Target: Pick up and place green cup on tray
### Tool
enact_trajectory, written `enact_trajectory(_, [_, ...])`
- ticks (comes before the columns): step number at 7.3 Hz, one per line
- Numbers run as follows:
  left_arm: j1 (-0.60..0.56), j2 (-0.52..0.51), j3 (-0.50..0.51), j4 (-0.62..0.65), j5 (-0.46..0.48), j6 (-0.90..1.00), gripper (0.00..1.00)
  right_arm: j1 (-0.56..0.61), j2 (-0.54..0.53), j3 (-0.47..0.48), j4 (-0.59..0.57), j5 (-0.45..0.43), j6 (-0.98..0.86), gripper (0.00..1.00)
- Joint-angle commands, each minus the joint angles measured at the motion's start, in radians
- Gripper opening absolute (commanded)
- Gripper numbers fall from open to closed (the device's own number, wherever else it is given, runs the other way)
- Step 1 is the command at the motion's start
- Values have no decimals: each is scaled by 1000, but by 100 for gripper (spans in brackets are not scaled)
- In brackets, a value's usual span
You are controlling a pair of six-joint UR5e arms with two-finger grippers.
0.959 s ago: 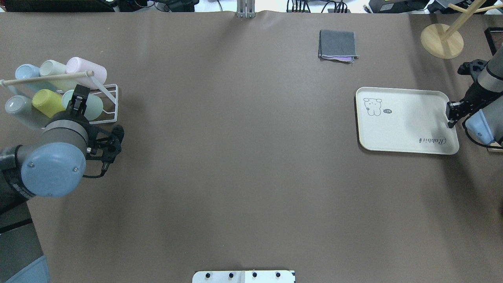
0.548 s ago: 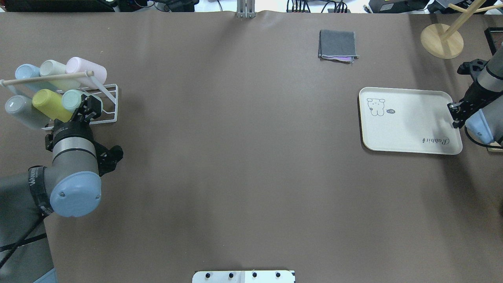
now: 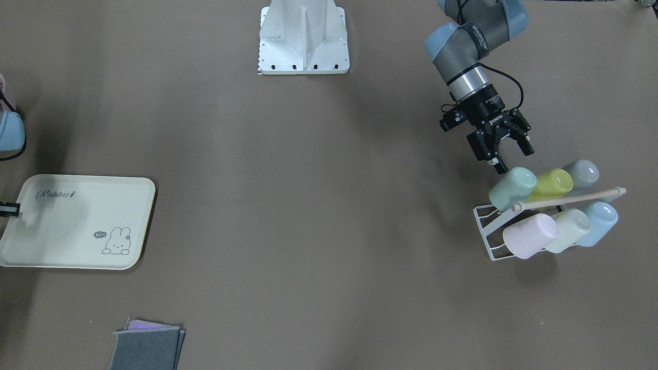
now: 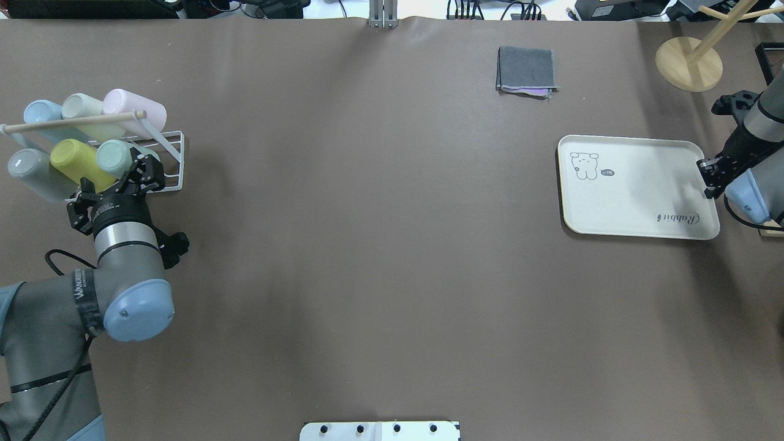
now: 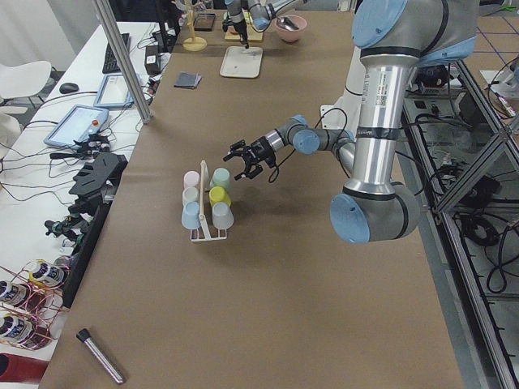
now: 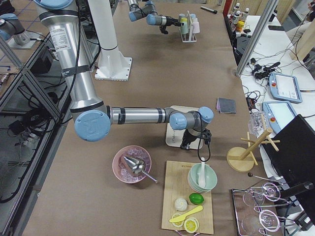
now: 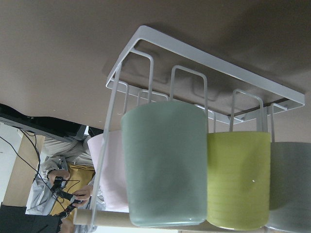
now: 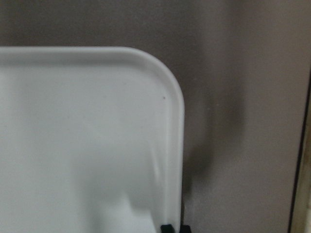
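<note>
The green cup (image 4: 113,156) lies tilted on a white wire rack (image 4: 174,138) at the table's left end, beside a lime cup (image 4: 76,160). It is in the middle of the left wrist view (image 7: 163,165) and shows in the front view (image 3: 511,187). My left gripper (image 4: 130,176) is open and empty just on the near side of this cup (image 3: 513,156), not touching it. The cream tray (image 4: 637,202) lies at the right end (image 3: 61,241). My right gripper (image 4: 707,177) is shut on the tray's right rim (image 8: 175,145).
The rack also holds pink (image 4: 138,110), pale whitish-green (image 4: 82,107), blue (image 4: 40,113) and grey (image 4: 27,168) cups under a wooden bar (image 4: 73,121). A folded grey cloth (image 4: 527,70) and a wooden stand's base (image 4: 689,63) lie at the far right.
My left arm has swung round and drawn back; its gripper moved from over the green cup to just beside it. The tray shifted slightly right as my right gripper closed.
</note>
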Motion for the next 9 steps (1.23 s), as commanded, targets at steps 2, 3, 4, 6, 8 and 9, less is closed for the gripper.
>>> enact_trajectory(2, [23,-47,97,0,78,-6,98,45,-1,6,16,66,-12,0])
enact_trajectory(3, [23,-59,121,0,80,-6,98,83,-2,15,16,139,-12,0])
enact_trajectory(4, [23,-61,131,1,121,-1,98,110,-4,34,14,193,-12,0])
enact_trajectory(6, [23,-59,157,1,169,4,98,166,-5,49,14,285,-15,0])
enact_trajectory(8, [23,-61,187,0,169,-18,98,181,-18,73,14,338,-15,0])
enact_trajectory(9, [23,-59,204,0,169,-38,98,183,-16,93,11,359,-15,0])
